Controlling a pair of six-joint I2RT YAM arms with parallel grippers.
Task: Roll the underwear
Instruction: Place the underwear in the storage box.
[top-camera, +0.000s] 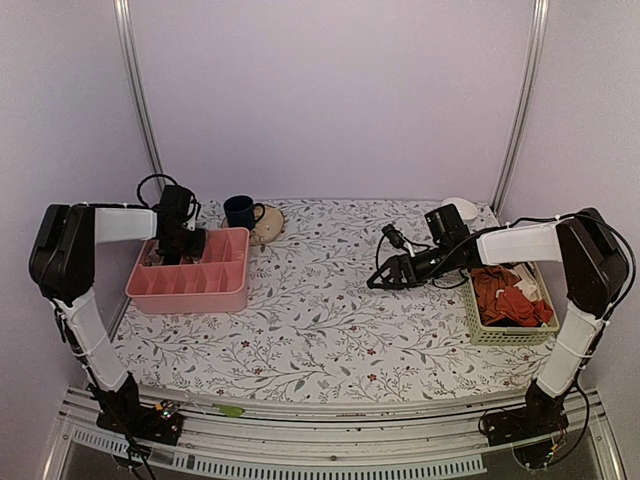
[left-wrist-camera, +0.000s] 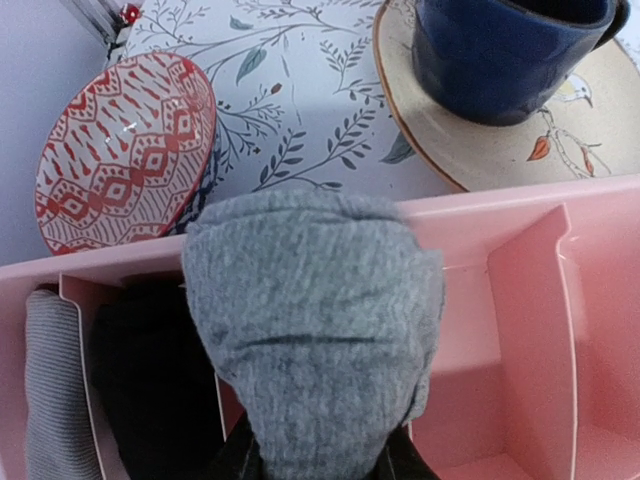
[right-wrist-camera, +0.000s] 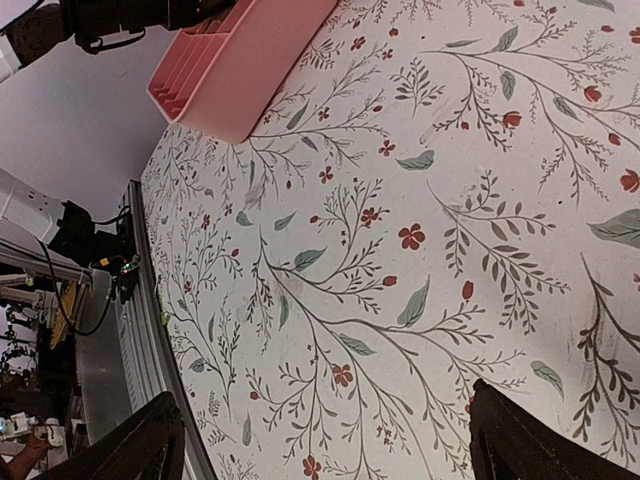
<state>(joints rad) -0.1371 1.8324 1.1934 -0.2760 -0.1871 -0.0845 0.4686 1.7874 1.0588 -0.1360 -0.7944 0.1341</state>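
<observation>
One rounded, soft-knit grey underwear (left-wrist-camera: 310, 330) roll at pink plastic tray (left-wrist-camera: 520, 215).

The surface (top-camera: 330, 300) was covered with a pale print of leafy twigs and small red flowers. A pink divided tray (top-camera: 190, 290) stood on it near the left edge, towards the far left corner. A red-patterned dish (left-wrist-camera: 125, 150) and a beige saucer (top-camera: 272, 228) sat by the far edge, just beyond the tray. A woven basket (top-camera: 510, 338) stood along the right edge, and a white object (top-camera: 462, 208) lay in the far right corner.
</observation>
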